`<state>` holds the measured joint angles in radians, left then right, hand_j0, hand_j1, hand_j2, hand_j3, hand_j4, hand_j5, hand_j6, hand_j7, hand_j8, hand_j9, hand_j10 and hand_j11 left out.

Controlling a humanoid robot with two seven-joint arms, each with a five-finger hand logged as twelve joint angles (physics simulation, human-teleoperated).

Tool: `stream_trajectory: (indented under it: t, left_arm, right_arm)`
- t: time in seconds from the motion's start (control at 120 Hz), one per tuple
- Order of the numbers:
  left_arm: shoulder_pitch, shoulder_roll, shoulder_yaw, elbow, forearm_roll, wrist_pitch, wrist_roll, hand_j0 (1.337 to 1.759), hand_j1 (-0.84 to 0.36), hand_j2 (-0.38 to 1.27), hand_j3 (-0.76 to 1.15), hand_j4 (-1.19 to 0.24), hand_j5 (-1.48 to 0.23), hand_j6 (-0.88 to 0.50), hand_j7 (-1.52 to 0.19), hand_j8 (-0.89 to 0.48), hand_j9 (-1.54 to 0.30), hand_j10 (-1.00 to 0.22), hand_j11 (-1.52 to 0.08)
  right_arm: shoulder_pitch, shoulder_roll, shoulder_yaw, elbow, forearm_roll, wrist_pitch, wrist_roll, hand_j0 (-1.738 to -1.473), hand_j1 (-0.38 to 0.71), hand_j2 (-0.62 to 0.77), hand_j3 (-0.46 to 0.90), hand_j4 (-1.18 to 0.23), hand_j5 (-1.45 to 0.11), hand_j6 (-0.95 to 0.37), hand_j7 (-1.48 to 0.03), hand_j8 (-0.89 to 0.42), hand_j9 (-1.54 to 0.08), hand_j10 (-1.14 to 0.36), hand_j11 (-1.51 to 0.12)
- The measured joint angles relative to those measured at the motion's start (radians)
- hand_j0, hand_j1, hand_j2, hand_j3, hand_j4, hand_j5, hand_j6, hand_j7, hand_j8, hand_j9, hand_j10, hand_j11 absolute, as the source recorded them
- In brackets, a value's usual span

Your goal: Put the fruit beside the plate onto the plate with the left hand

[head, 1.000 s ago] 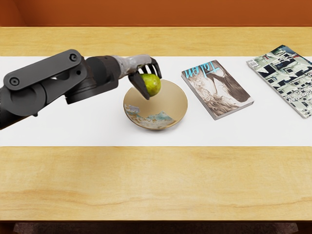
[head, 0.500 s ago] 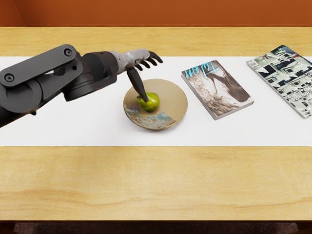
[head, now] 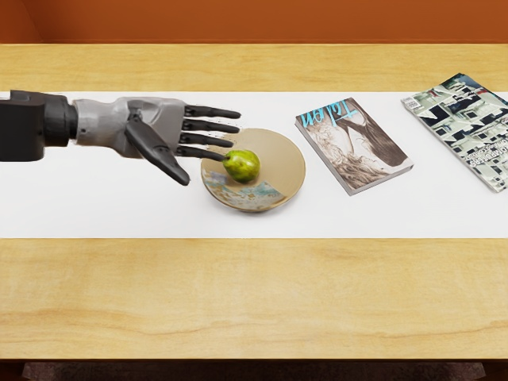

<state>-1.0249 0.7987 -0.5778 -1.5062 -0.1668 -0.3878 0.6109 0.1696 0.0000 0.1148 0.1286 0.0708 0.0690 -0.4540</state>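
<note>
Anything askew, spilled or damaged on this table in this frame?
Nothing stands out. The pear lies on the plate, left of its centre. The left hand is open at the plate's left rim, holding nothing. The portrait magazine and the right-edge magazine lie flat on the white runner, angled but intact.

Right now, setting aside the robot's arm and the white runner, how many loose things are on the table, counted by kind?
Fruit: 1, lying on the plate
Plate: 1
Magazines: 2, the middle magazine and the right-edge magazine
Total: 4
</note>
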Motion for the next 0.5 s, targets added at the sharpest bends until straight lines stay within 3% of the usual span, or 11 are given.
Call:
stream_trajectory:
  t: [0.167,0.5]
  left_arm:
    - [0.056,0.153,-0.008,-0.029,-0.172,-0.176,0.0,1.658,0.31,0.01,0.0,-0.03,-0.04,-0.03,-0.04,-0.03,-0.04,-0.03,-0.04]
    - [0.097,0.298,-0.012,-0.017,-0.247,-0.222,0.0,1.658,0.33,0.0,0.0,-0.02,-0.03,-0.02,-0.03,-0.02,-0.03,-0.02,-0.03]
  right_arm:
    - [-0.001,0.0,0.001,-0.001,0.003,-0.001,0.0,-1.658,-0.35,0.0,0.0,0.0,0.0,0.0,0.0,0.0,0.0,0.0,0.0]
    - [-0.006,0.0,0.002,0.001,0.004,0.0,0.0,-1.658,-0.35,0.0,0.0,0.0,0.0,0.0,0.0,0.0,0.0,0.0,0.0]
